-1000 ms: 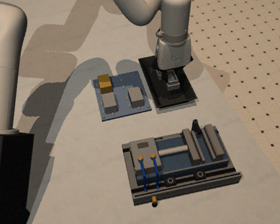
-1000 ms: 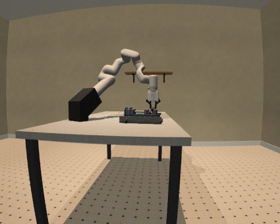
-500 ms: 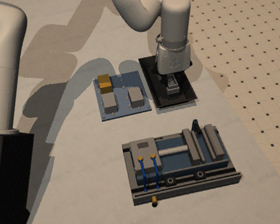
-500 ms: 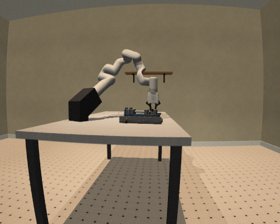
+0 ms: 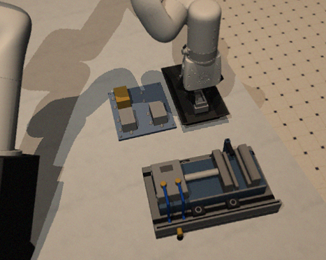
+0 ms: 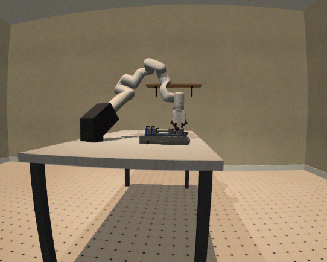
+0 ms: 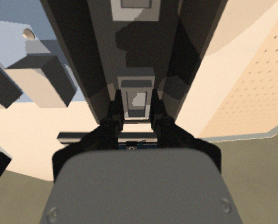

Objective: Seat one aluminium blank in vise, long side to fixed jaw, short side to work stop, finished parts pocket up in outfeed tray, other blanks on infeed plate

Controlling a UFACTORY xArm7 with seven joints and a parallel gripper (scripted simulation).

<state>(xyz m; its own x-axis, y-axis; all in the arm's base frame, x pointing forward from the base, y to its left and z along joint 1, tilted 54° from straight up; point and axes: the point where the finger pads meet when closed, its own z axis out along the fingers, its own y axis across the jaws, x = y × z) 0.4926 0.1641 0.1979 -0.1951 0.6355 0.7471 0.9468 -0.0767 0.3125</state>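
My gripper (image 5: pixel 200 103) is shut on a grey finished part (image 7: pixel 136 100), pocket side facing the wrist camera. It holds the part low inside the black outfeed tray (image 5: pixel 196 94); I cannot tell if the part touches the floor. Another grey piece (image 7: pixel 135 4) lies further along the tray at the top edge of the wrist view. The blue infeed plate (image 5: pixel 142 111) carries a brass blank (image 5: pixel 122 97) and two aluminium blanks (image 5: pixel 128 120) (image 5: pixel 158 112). The vise (image 5: pixel 208 186) stands nearer the front, its opening (image 5: pixel 238 169) empty, with the work stop (image 5: pixel 229 147) at its far end.
Blue hoses (image 5: pixel 173 201) run from the vise's left block. A small yellow-topped button (image 5: pixel 179 235) stands in front of the vise. The arm's black base (image 5: pixel 5 216) fills the left side. The table's right edge runs close to the tray and the vise.
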